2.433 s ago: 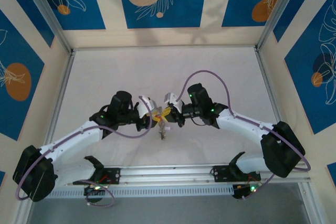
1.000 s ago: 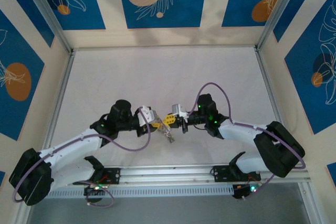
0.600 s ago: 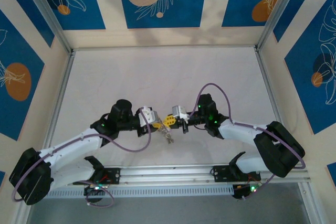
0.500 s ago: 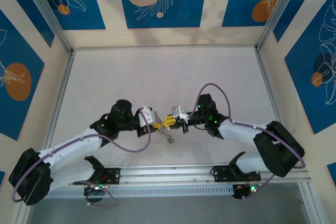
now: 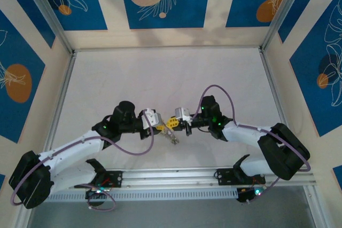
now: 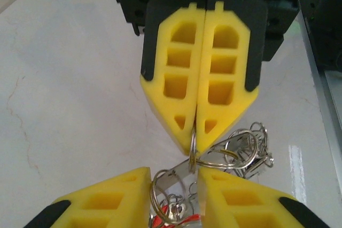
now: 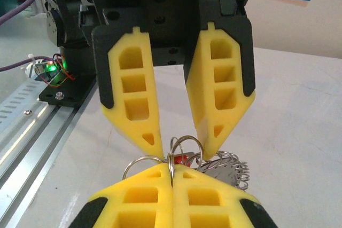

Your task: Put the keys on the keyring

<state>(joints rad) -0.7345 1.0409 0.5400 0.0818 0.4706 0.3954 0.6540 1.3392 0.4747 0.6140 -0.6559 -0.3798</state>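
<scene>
Yellow right tool [image 7: 171, 168] pinches keyring [image 7: 222, 166]; left tool [image 7: 181, 148] opposite.

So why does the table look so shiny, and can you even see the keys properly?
Left wrist view: the table carries a bright glare streak at right, and the keys gleam. Right wrist view: the rail glints. Top view: even light, keys too tiny for detail.

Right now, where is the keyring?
In the top view the keyring hangs over the table's near middle, pinched in the right end effector, directly facing the open left end effector.
</scene>
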